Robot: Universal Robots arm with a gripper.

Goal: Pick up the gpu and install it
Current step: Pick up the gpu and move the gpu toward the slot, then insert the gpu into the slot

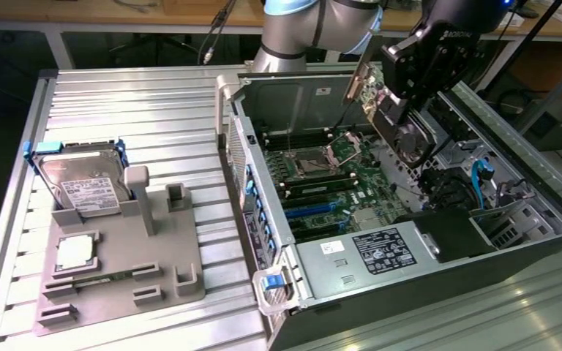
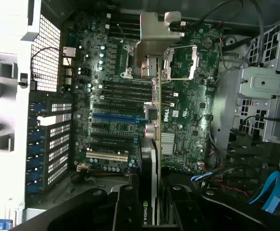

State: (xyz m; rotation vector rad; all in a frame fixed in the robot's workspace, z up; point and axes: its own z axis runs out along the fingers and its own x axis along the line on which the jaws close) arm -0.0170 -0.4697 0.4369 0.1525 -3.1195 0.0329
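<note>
My gripper (image 1: 410,88) is shut on the gpu (image 1: 406,137), a green card with a black cooler. It holds the card tilted on edge above the open computer case (image 1: 261,175), over the far right part of the motherboard (image 1: 335,186). The card's silver bracket (image 1: 358,79) points toward the case's rear wall. In the wrist view the gpu (image 2: 152,163) runs edge-on away from the gripper (image 2: 152,209), and its bracket (image 2: 154,41) hangs above the processor socket area. Dark fingers (image 2: 125,204) press the card from both sides. The blue expansion slot (image 2: 118,117) lies apart from the card, beside it.
A grey fixture plate (image 1: 154,256) on the metal table at the exterior view's left carries a silver hard drive (image 1: 85,184) and a square processor chip (image 1: 74,251). Inside the case are the power supply (image 1: 383,248), drive cages (image 2: 267,96) and a blue cable (image 1: 478,183).
</note>
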